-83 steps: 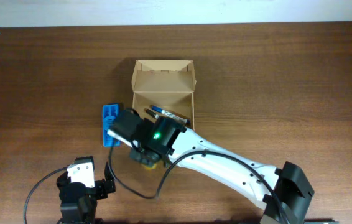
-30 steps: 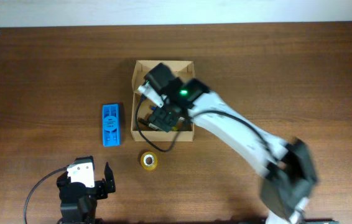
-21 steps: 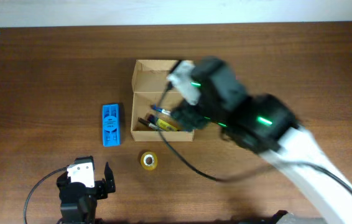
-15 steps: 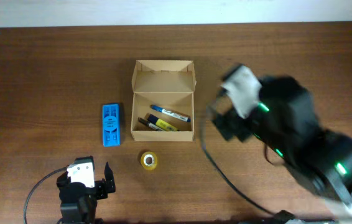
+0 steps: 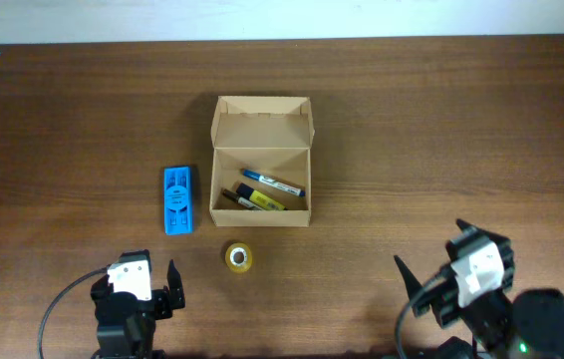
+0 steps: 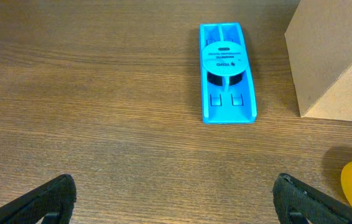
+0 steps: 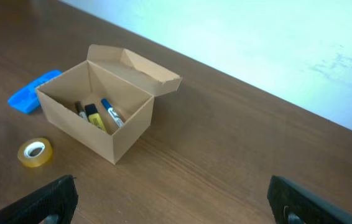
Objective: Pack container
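Right gripper (image 7: 173, 202) back from container (image 5: 261, 122), wide open, empty.

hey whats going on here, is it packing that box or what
It is a packing job, caught between moves. The container sits open with its lid flap up, and three pens lie inside it. A blue plastic piece lies on the table just left of the box, and a yellow tape roll lies in front of it. Neither arm is handling anything: the left pincer and right pincer are both open and empty at the near edge of the table.
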{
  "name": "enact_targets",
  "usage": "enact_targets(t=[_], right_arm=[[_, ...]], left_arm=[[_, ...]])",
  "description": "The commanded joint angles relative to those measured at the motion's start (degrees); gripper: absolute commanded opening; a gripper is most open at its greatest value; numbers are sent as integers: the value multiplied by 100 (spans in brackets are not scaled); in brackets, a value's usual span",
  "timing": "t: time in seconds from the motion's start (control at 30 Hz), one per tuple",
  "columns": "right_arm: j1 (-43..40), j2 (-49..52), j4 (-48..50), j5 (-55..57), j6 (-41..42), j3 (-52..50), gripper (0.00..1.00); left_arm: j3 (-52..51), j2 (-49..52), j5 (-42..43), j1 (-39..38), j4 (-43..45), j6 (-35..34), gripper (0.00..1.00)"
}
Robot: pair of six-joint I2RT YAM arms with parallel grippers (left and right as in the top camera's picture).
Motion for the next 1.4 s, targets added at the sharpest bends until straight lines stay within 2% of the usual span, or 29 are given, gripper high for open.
enact_targets(t=[0.0, 0.73, 0.87, 1.03, 1.23, 1.3, 1.37], right_arm=[[-42, -398, 59, 70, 129, -227, 99], [-42, -439, 31, 70, 129, -229, 99], [-42, -439, 31, 70, 129, -229, 99], [-42, -439, 31, 70, 129, -229, 99], [-42, -439, 31, 70, 129, -229, 99], [-42, -439, 31, 70, 129, -229, 99], [-42, -439, 31, 70, 129, -229, 99]], left_arm=[[-37, -28, -61, -22, -2, -76, 100], [70, 85, -61, -22, -52, -74, 100], [702, 688, -33, -24, -87, -79, 100], [1978, 1751, 807, -24, -87, -76, 99], [3136, 2889, 1217, -24, -90, -79, 100], [3440, 3407, 1397, -24, -87, -79, 99], [3849, 4363, 1554, -24, -87, -79, 100]])
